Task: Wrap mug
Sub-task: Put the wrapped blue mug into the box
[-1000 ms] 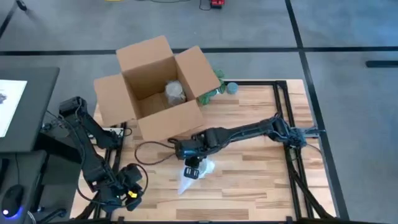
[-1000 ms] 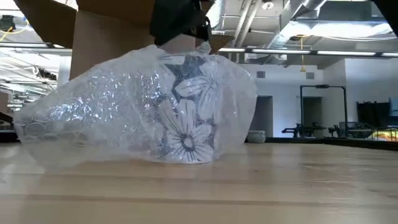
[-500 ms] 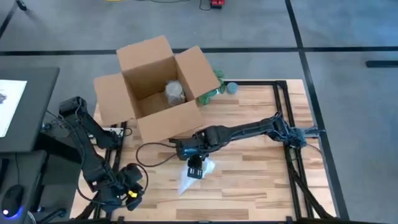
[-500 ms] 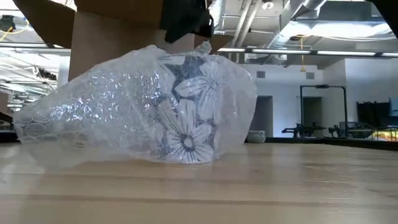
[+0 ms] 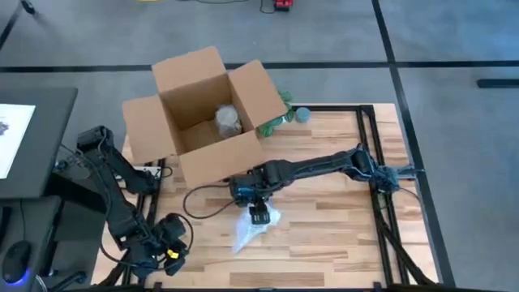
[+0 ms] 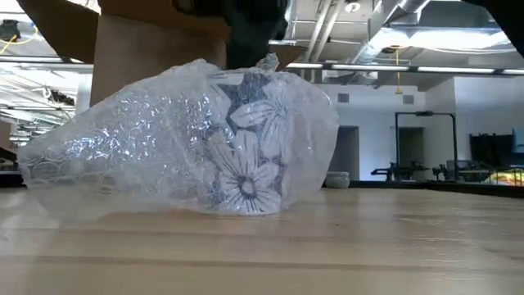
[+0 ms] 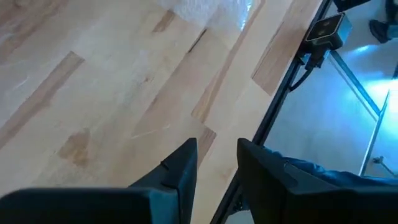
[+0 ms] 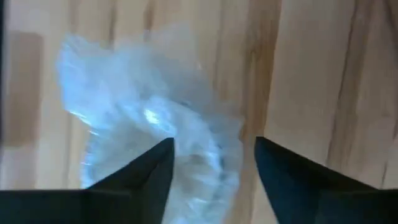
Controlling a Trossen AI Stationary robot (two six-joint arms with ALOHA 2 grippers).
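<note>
The right arm reaches in a long, nearly straight line from its base at the table's right side toward the middle, wrist bent so the right gripper (image 5: 259, 216) points down. Its two dark fingers (image 8: 144, 174) stand parted, with a clear gap between them, and nothing is pinched there.

The left arm is folded back on itself at the table's near-left corner. The left gripper (image 7: 216, 163) sits low, its fingers (image 7: 180, 168) drawn close, a narrow slit between them.
</note>
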